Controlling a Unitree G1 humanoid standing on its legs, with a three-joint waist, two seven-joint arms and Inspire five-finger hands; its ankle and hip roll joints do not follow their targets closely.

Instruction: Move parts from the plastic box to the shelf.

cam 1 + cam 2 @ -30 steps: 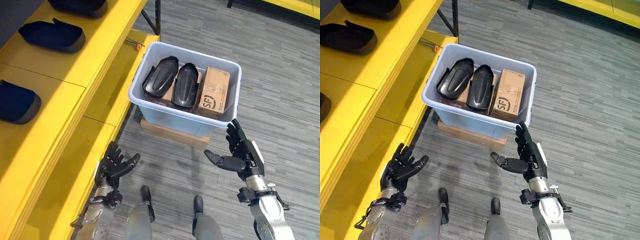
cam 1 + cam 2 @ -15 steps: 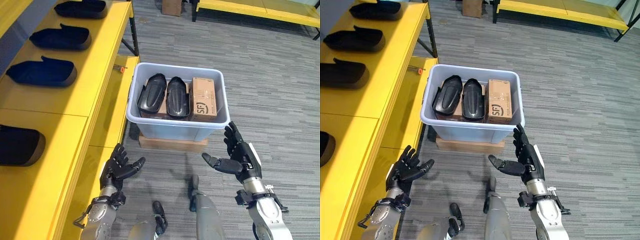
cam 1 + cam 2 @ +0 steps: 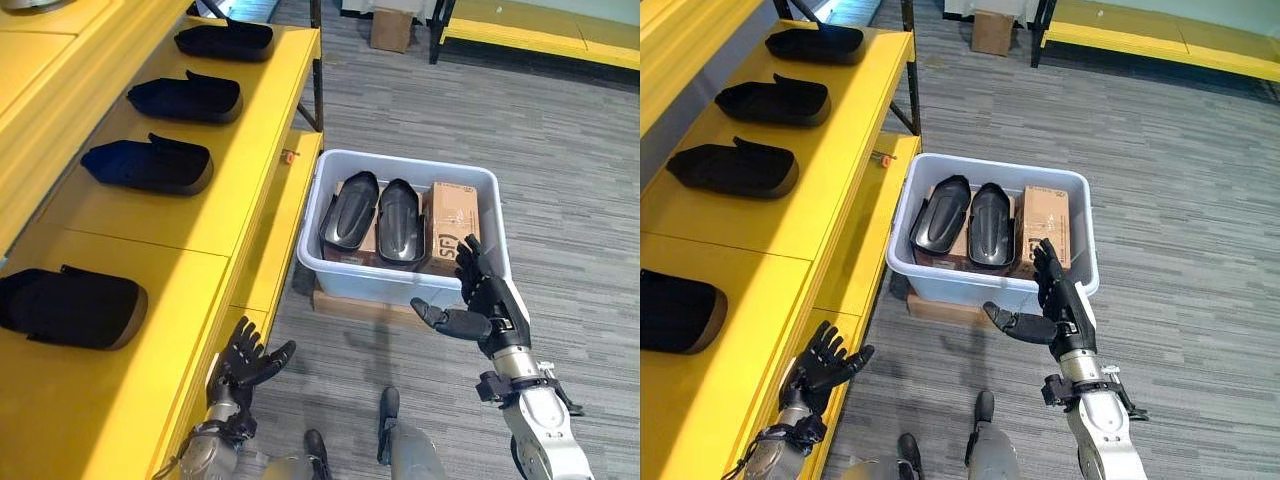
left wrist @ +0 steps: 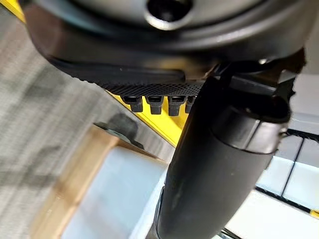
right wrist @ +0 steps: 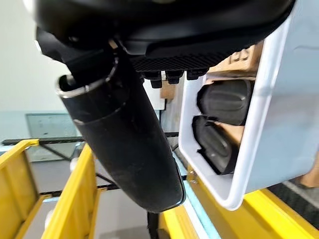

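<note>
A pale plastic box [image 3: 330, 272] stands on the floor on a flat wooden board, beside the yellow shelf [image 3: 170, 215]. Inside it lie two black shell-shaped parts [image 3: 349, 209] [image 3: 400, 208] side by side and a brown cardboard carton [image 3: 450, 217]. Several matching black parts [image 3: 148, 165] rest in a row on the shelf. My right hand [image 3: 483, 303] hovers open at the box's near right corner, holding nothing. My left hand [image 3: 245, 360] hangs open, low by the shelf's front edge, empty too.
A lower yellow shelf board [image 3: 282, 215] runs between the upper shelf and the box. A cardboard box [image 3: 391, 27] and a yellow bench [image 3: 540, 35] stand far across the grey carpet. Open floor lies right of the box.
The camera has swung so the shelf takes more of the view. My right hand now reaches the box's near right corner. Both hands remain open and empty.
</note>
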